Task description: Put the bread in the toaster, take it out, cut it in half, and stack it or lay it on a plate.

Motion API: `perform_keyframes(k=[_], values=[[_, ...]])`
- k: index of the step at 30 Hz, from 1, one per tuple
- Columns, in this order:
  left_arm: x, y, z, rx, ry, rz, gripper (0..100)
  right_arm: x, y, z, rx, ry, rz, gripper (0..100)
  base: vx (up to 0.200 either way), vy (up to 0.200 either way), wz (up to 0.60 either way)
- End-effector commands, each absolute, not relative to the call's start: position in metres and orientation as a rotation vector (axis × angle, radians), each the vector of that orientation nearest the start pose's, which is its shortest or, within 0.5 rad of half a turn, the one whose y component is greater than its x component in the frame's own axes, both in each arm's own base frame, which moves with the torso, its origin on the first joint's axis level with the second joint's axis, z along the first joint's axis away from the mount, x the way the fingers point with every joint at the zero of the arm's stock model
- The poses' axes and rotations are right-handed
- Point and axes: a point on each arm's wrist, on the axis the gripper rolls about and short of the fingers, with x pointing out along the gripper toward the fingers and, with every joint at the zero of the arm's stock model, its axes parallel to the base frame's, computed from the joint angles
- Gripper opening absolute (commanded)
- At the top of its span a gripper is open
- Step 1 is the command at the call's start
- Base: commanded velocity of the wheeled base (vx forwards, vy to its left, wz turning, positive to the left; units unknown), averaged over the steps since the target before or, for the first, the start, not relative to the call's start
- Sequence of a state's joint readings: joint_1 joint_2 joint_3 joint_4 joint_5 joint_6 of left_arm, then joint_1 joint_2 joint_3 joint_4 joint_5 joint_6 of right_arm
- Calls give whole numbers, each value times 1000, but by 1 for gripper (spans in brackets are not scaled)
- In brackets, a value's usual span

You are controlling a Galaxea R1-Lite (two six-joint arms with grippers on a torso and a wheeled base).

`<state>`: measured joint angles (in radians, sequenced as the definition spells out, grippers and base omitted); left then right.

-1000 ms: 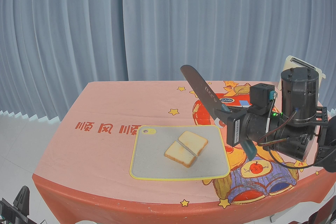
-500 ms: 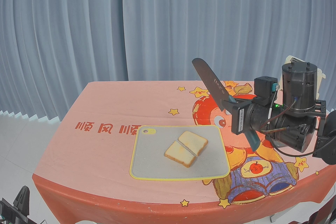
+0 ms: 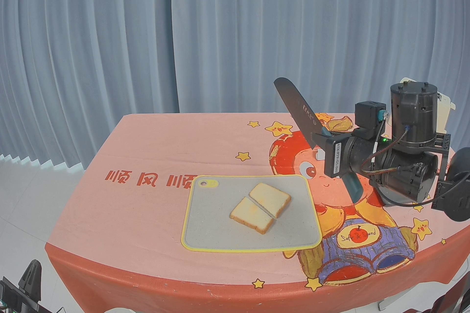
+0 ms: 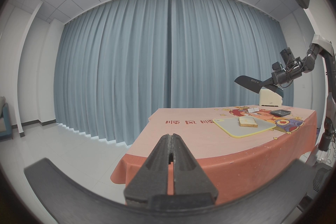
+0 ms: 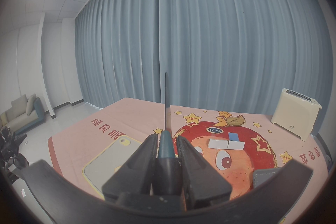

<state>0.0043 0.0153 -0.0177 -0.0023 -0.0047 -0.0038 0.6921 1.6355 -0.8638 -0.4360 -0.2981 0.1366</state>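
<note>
A blue-grey curtain point(image 3: 147, 25) is hanging behind the counter point(image 3: 147, 152), which is wearing a pink cartoon cloth point(image 3: 161, 143). In the head view the right arm is covering most of the cream toaster point(image 3: 444, 109) at the far right corner, while the right wrist view is giving its whole front and top slot. The left wrist view, looking from low off the counter's left end, is showing the knife point(image 3: 296, 107) hanging well above the cloth. It is also catching a dark shallow tray point(image 4: 280, 112) near the toaster.

A grey cutting board point(image 3: 210, 226) with a yellow rim is lying near the front edge. The right pincer point(image 3: 323, 146) is clamping the knife's teal handle, with the dark blade slanting up and toward the left. The left pincer point(image 4: 171, 137) is hanging low beside the counter, its fingers pressed together on nothing.

The bread point(image 3: 259, 207) is lying on the board in two halves, side by side with a thin slit between them. It is well apart from the right pincer, lower and to its left. Two small blocks point(image 5: 225, 144), white and blue, are sitting on the cloth's apple picture, and in the head view the pincer is partly hiding them.
</note>
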Motion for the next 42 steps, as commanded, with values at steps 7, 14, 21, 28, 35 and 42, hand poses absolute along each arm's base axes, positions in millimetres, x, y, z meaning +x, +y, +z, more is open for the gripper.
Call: perform_keyframes(k=[7,14,21,28,35,42], values=[[-22,0,76,-5,3,0,0,239,175,199,-11,319,341,0,0,0,0],[-22,0,76,-5,3,2,0,248,168,203,7,309,328,0,0,0,0],[-22,0,76,-5,3,0,0,250,167,204,10,303,324,0,0,0,0],[-22,0,76,-5,3,0,0,260,163,206,19,298,294,0,0,0,0],[-22,0,76,-5,3,0,0,271,161,203,42,304,266,0,0,0,0],[-22,0,76,-5,3,0,0,287,153,198,53,323,217,0,0,0,0]])
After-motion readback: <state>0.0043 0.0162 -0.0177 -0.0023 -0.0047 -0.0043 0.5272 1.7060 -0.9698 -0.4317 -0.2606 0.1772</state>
